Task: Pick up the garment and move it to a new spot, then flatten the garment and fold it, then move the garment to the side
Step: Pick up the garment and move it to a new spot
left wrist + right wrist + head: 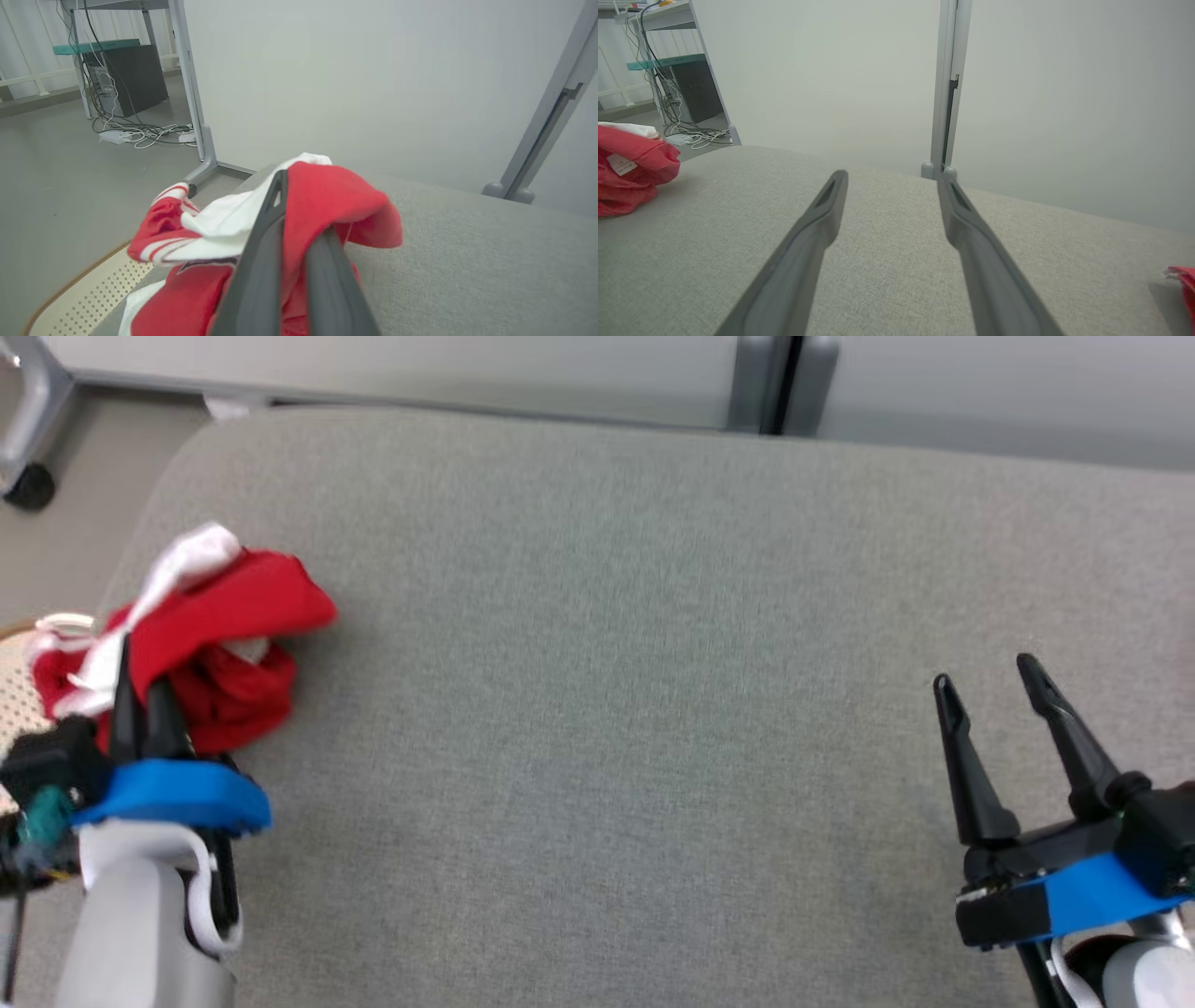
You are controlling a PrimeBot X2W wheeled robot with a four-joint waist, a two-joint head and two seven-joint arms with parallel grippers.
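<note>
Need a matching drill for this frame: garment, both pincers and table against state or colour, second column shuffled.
Column one
1. garment
2. left pincer
3. right pincer
4. table

Column two
A. open, holding nothing
B. shut on cloth
C. red and white, bunched up at the left
D. grey, fabric-covered

Pairs: 1-C, 2-B, 3-A, 4-D

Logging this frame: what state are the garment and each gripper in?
garment: crumpled in a heap near the left edge of the grey surface, not flattened or folded.
left gripper: shut on the garment, red fabric between its fingers.
right gripper: open, holding nothing, above the grey surface.
</note>
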